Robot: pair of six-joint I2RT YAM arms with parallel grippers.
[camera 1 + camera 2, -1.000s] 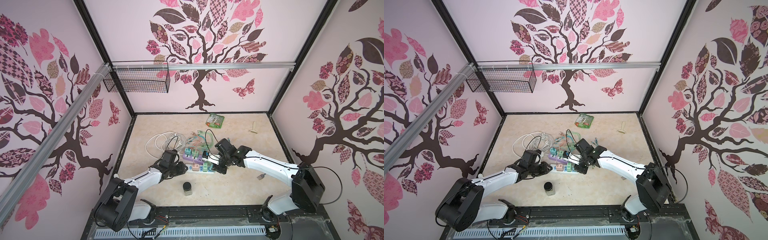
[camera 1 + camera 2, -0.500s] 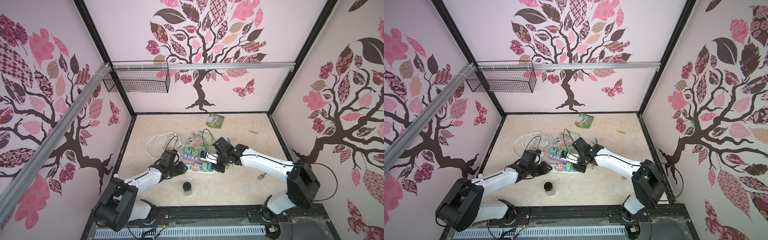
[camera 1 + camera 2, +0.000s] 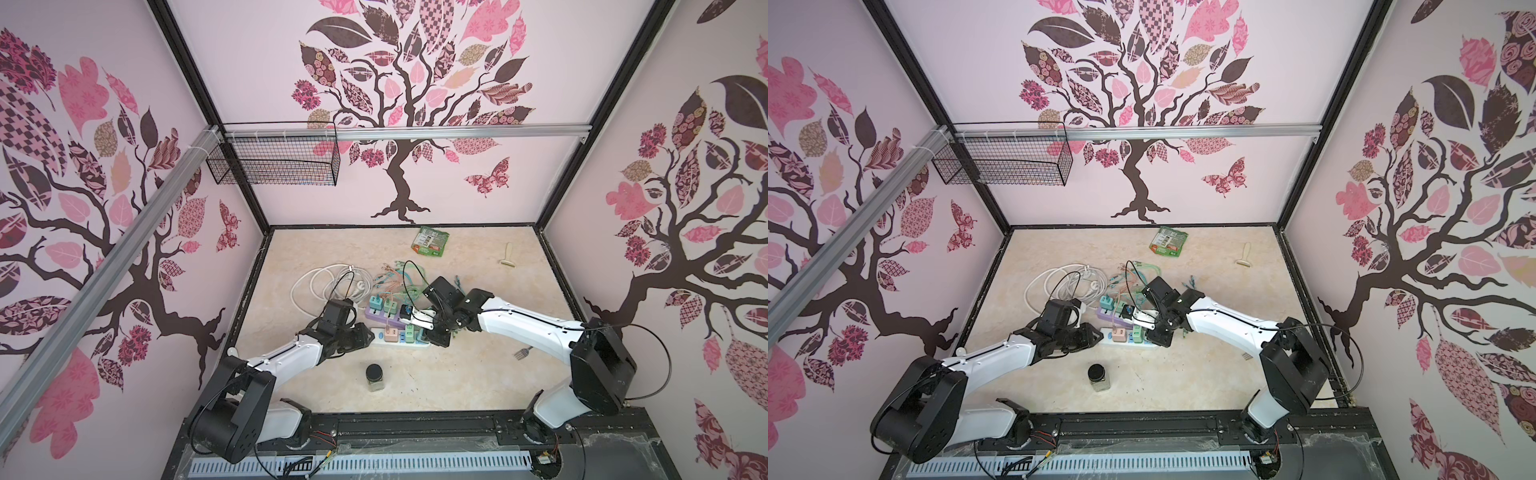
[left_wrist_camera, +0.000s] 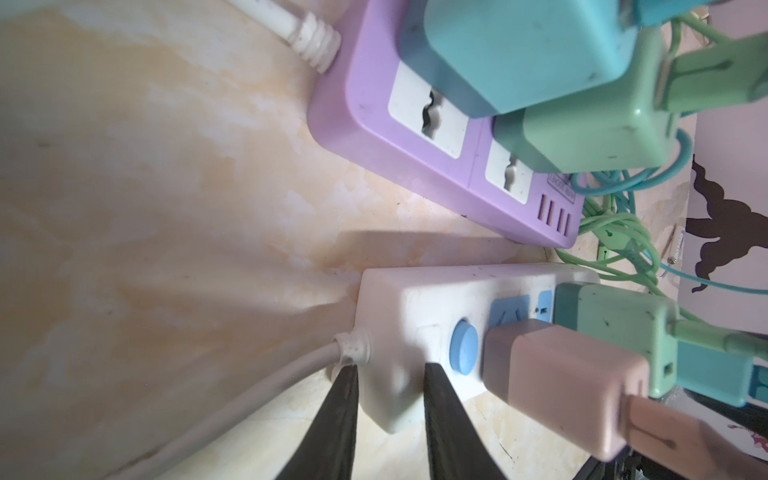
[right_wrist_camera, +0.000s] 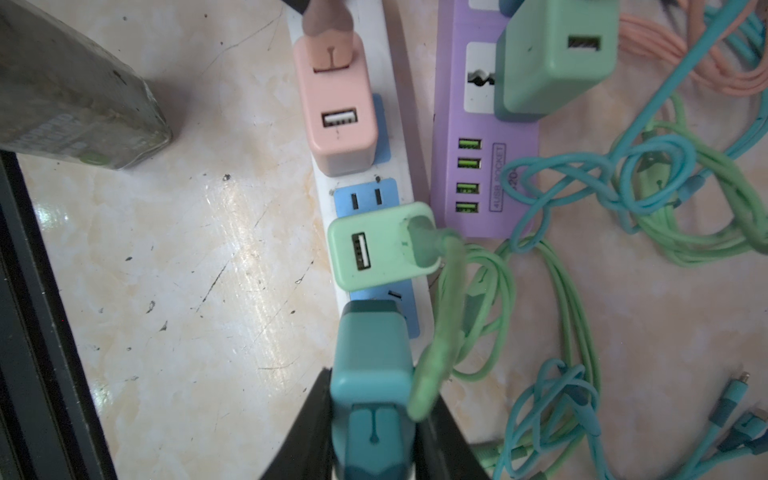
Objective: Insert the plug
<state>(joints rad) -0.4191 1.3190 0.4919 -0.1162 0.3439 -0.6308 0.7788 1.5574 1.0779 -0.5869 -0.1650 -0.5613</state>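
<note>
At the far end of the white power strip (image 4: 415,299), opposite its cord, the teal plug (image 5: 370,374) sits over the last blue socket (image 5: 412,318). The right gripper (image 5: 376,388) has its jaws closed on the plug's two sides. The plug's body hides the prongs, so I cannot tell whether they are fully home.

A green adapter (image 5: 382,249) stands just beside the plug on the same strip, and its pale cable loops across the plug's side. Further along come a free socket (image 5: 365,199) and then a pink adapter (image 5: 336,116). At the cord end, the left gripper (image 4: 390,374) is clamped across the strip's corner and pins it to the table. A purple strip (image 5: 482,174) carrying its own adapters lies alongside. Tangled cables (image 5: 582,187) spread beyond it, and a dark-lidded jar (image 3: 375,376) stands well apart, nearer the robot.

The step in hand looks like the insertion itself: the plug is aligned over the socket and being seated. The next move calls for a straight push along the prongs, without tilting, while the left gripper braces the strip. The right jaws should part only once the plug sits flush. The looping green cable could snag.
</note>
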